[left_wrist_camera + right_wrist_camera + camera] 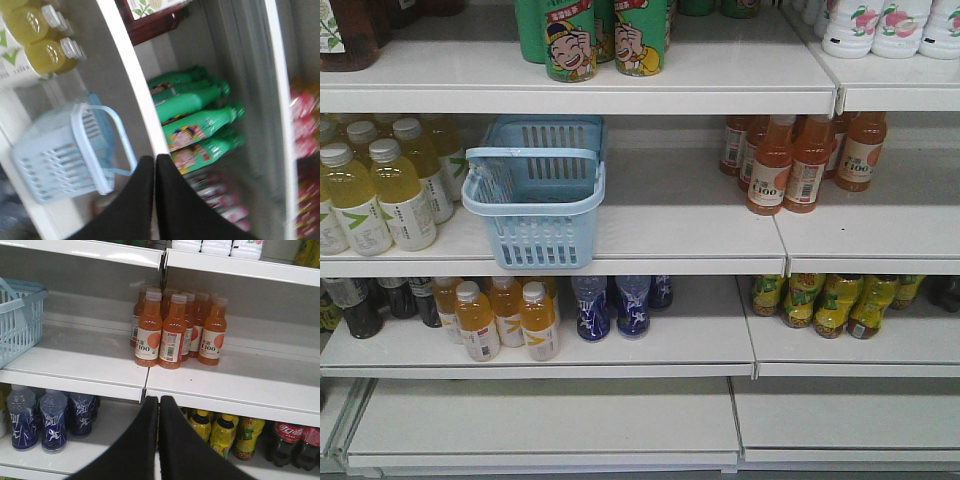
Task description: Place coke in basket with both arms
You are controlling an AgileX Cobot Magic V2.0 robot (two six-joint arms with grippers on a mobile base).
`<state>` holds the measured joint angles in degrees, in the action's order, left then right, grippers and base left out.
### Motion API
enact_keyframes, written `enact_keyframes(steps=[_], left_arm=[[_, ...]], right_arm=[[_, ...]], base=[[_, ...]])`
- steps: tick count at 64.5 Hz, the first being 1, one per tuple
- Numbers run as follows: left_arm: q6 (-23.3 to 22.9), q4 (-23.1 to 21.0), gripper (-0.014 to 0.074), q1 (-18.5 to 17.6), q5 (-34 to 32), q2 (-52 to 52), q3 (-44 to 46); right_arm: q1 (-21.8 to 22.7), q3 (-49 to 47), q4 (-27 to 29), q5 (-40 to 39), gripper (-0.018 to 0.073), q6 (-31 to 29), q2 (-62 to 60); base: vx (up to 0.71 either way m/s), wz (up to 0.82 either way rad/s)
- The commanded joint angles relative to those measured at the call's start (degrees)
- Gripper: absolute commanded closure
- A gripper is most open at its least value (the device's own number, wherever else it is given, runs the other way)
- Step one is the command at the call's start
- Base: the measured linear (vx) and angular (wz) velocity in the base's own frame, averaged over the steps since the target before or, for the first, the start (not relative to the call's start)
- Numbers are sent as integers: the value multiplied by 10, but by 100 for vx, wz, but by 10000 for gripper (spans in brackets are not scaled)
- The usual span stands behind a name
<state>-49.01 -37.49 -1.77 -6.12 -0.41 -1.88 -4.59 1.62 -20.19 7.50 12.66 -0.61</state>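
Observation:
The coke (286, 441) stands at the right end of the lower shelf in the right wrist view: small dark bottles with red labels and white script. The pale blue basket (535, 207) rests on the middle shelf, its handles up and nothing visible inside. It also appears tilted and blurred in the left wrist view (50, 160) and at the left edge of the right wrist view (17, 327). My left gripper (154, 161) is shut on nothing, to the right of the basket. My right gripper (159, 401) is shut and empty too, well left of the coke. Neither arm shows in the front view.
Orange C100 bottles (172, 332) stand on the middle shelf right of the basket. Yellow-green tea bottles (375, 190) crowd its left. Blue bottles (52, 417) and yellow bottles (222, 432) fill the lower shelf. Green bottles (590, 40) sit on the top shelf.

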Motion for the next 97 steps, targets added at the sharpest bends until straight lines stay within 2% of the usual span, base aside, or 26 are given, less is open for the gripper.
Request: enact_keyframes(steps=[1, 4, 10, 15, 22, 27, 30, 34, 39, 46, 54, 62, 69, 82, 89, 97], left_arm=[[-123, -28, 603, -1, -44, -11, 43], [-142, -5, 603, -1, -45, -11, 78], [-145, 86, 603, -1, -67, -11, 150], [-146, 187, 603, -1, -114, 0, 210], [-159, 365, 603, -1, -177, 49, 285], [-202, 477, 603, -1, -197, 103, 328], [-245, 540, 603, -1, -210, 145, 349], [-291, 601, 596, -1, -238, 195, 363], [-351, 656, 574, -1, -285, 262, 367], [-440, 708, 501, -1, -338, 355, 367], [-512, 741, 337, -1, -366, 455, 367], [-532, 766, 143, -1, -375, 547, 367], [-537, 764, 31, -1, -400, 623, 367], [-537, 737, 8, -1, -463, 781, 389], [-535, 714, 8, -1, -488, 868, 432], [-536, 708, 8, -1, -523, 968, 504]], right_arm=[[-1, 6, -8, -39, 564, -5, -10], [-1, 6, -8, -39, 564, -5, -10], [-1, 6, -8, -39, 564, -5, -10], [-1, 6, -8, -39, 564, -5, -10], [-1, 6, -8, -39, 564, -5, -10], [-1, 6, -8, -39, 564, -5, -10], [-1, 6, -8, -39, 564, -5, -10], [-1, 6, -8, -39, 564, -5, -10], [-1, 6, -8, -39, 564, -5, -10], [-1, 6, -8, -39, 564, -5, -10], [-1, 6, -8, -39, 564, -5, -10], [-1, 6, -8, -39, 564, -5, -10], [-1, 6, -8, -39, 564, -5, -10], [-1, 6, -8, -39, 564, -5, -10], [-1, 6, -8, -39, 564, -5, -10], [-1, 6, -8, -39, 564, -5, -10]], base=[[0, 0], [0, 0], [0, 0], [0, 0], [0, 0], [0, 0], [0, 0], [0, 0], [0, 0], [0, 0], [0, 0], [0, 0], [0, 0], [0, 0], [0, 0], [0, 0]])
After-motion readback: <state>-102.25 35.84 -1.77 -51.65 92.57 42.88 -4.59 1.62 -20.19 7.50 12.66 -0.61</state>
